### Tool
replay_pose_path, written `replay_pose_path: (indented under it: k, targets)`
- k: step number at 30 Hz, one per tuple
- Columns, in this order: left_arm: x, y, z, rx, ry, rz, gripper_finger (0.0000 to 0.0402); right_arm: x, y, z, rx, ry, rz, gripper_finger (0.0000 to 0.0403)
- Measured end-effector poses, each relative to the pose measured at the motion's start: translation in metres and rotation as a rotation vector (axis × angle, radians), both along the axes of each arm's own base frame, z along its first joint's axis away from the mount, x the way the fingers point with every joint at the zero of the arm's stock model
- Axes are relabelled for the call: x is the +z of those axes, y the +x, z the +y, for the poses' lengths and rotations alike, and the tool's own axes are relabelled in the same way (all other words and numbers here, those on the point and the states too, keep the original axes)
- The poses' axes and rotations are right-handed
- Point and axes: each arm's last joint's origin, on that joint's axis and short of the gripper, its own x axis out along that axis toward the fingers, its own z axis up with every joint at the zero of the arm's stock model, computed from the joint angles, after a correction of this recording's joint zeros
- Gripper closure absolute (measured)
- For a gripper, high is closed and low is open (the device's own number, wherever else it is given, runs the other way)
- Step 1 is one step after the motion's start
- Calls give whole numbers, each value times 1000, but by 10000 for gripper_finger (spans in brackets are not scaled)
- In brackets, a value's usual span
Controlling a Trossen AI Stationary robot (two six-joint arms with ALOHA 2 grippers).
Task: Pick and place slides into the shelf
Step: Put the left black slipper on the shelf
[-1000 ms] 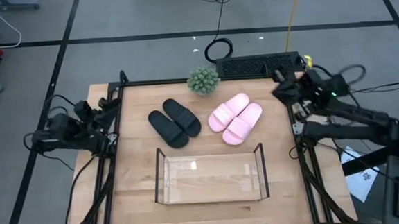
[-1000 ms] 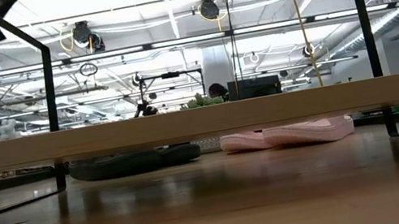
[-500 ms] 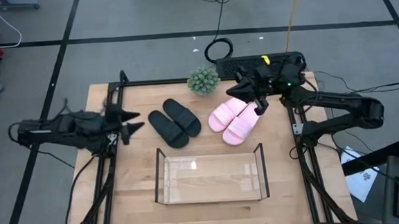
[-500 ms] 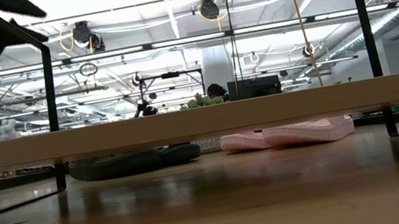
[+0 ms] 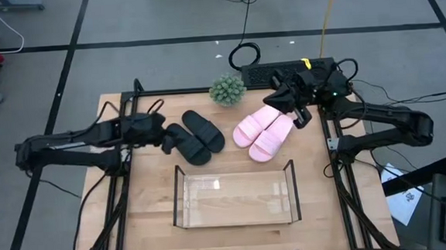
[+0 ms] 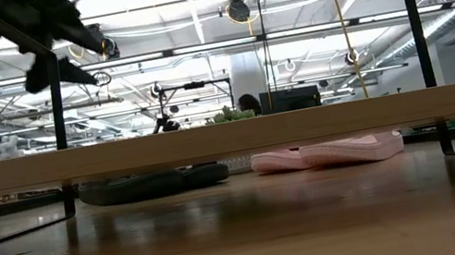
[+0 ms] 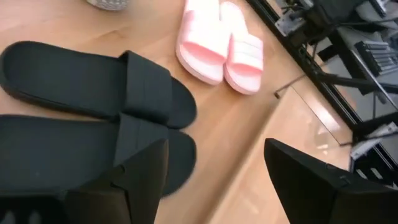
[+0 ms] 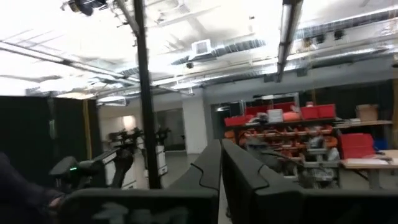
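Black slides (image 5: 195,136) beside left gripper (image 5: 164,137)

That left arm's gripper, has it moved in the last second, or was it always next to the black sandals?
Yes. The left gripper has swung in from the table's left edge toward the black slides, fingers open.

Bright, even overhead light — ceiling strips (image 6: 195,51) glare; right wrist view blurred.
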Motion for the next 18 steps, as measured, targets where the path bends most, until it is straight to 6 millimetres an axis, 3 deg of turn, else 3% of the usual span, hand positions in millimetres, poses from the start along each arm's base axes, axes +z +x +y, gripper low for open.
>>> replay_pose_path:
  k: [11,18]
  targets:
    - [-36,8,66,-58,-233,106,135,9,-13,8,89,-63,-13,399]
    - [-60,10,90,-144,-361,119,135,10,-17,10,100,-48,1,399]
